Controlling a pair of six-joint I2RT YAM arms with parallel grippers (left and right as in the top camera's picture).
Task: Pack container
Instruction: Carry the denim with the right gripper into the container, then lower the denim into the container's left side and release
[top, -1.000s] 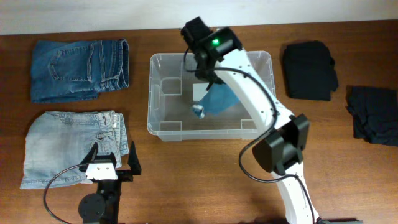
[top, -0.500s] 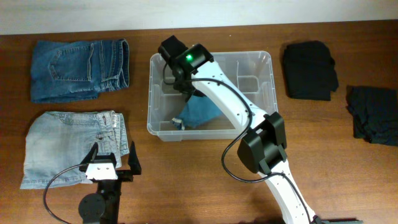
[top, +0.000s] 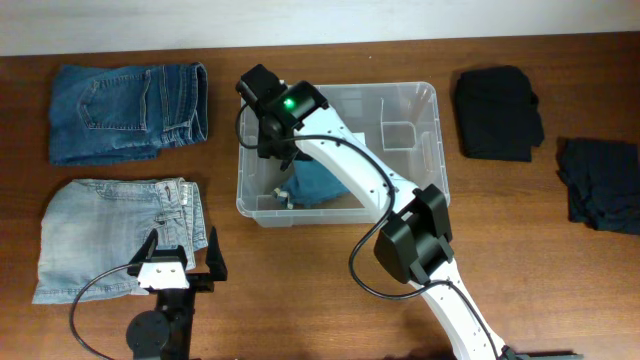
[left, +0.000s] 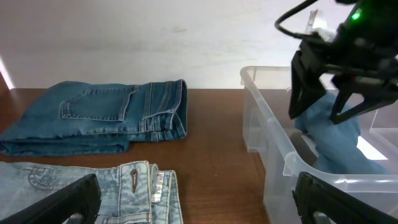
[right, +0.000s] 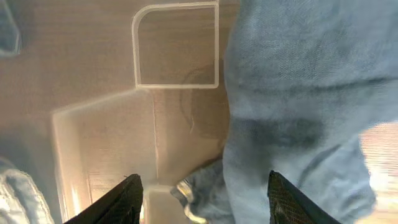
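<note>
Mid-table: container (top: 436, 140), long axis left-right; blue cloth (top: 320, 185) inside, directly under right gripper (right: 202, 199); jaws parted, probably clear of the cloth, though contact hard to judge; right arm stretched forward over container's left end, wrist pointing down; left gripper (top: 180, 262) spread wide, holding nothing, parked at near edge by light jeans (top: 100, 235); right clearly nearer.

Clear rectangular container (top: 436, 130), upright, open-topped
</note>
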